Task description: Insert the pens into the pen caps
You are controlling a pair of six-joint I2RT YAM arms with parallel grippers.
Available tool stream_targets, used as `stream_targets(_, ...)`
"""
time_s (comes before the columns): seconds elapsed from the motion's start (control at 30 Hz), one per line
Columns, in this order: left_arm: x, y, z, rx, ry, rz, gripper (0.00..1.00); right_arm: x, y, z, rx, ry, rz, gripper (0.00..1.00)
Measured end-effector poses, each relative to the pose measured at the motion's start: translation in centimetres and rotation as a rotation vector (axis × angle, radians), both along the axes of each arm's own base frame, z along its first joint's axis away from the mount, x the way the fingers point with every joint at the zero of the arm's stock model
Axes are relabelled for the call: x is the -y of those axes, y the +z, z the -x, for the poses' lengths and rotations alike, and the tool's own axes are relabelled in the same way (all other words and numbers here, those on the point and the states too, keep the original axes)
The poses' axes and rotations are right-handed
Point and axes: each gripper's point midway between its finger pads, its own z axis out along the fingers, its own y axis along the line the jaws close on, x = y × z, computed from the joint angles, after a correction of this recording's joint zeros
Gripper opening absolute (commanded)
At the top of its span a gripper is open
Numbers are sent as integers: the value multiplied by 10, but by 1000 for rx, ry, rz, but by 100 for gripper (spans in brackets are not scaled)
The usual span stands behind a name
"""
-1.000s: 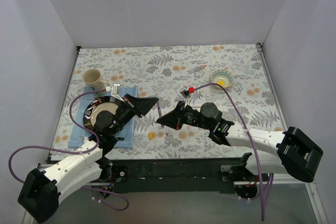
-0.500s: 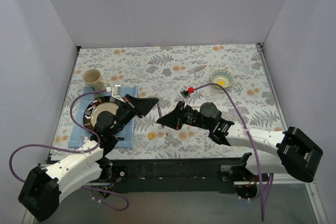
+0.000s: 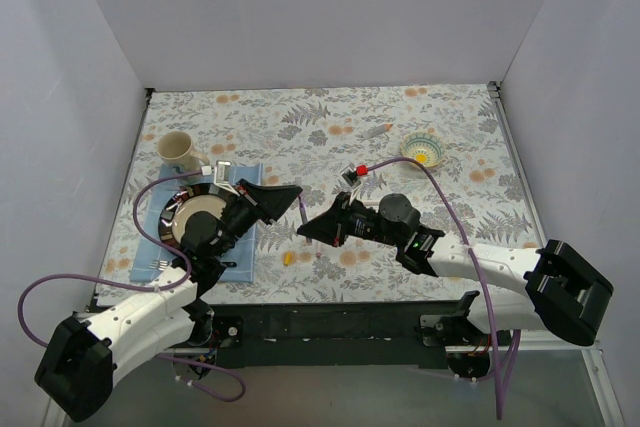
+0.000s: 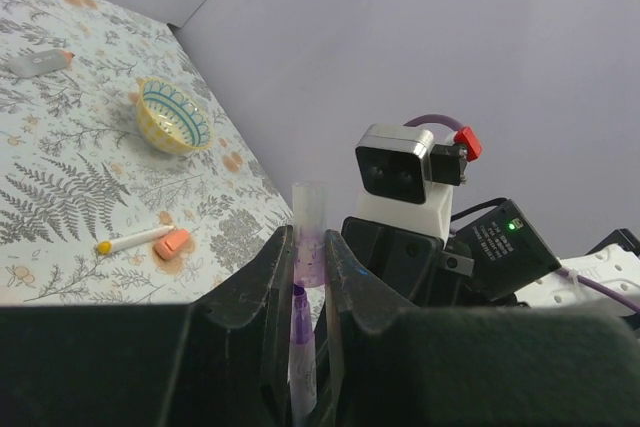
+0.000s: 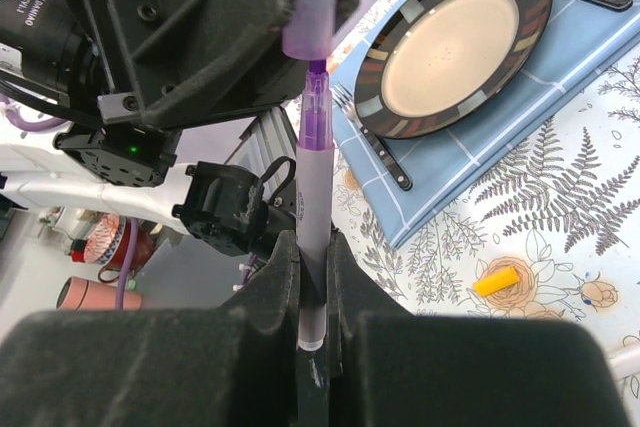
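Observation:
My left gripper [image 4: 308, 247] is shut on a translucent purple pen cap [image 4: 308, 227], whose open mouth faces the right arm. My right gripper [image 5: 314, 257] is shut on the purple pen [image 5: 312, 187]. The pen's tip sits at the mouth of the cap [image 5: 308, 9]. In the top view the two grippers meet nose to nose over the table's middle, left gripper [image 3: 293, 193] above right gripper [image 3: 304, 231]. A pale pen with a yellow tip [image 4: 135, 240] lies beside an orange cap [image 4: 172, 243]. A yellow cap [image 3: 288, 258] lies near the front edge.
A striped plate [image 3: 192, 219] and a fork [image 5: 375, 142] rest on a blue mat [image 3: 245, 247] at the left, with a mug [image 3: 178, 152] behind them. A small bowl [image 3: 423, 150] and a grey stick-like object [image 4: 35, 63] lie at the back right.
The left arm has shifted very slightly. Both grips are unchanged, and pen and cap stay lined up.

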Motion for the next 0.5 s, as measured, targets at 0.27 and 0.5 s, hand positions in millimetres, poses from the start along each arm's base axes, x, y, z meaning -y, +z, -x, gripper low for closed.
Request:
stream_targets(0.27, -1, -6, -4, -6, 17, -23, 0, -1, 3, 0, -2, 1, -10, 1)
stream_targets(0.5, 0, -6, -3, -5, 15, -23, 0, -1, 3, -1, -2, -4, -10, 1)
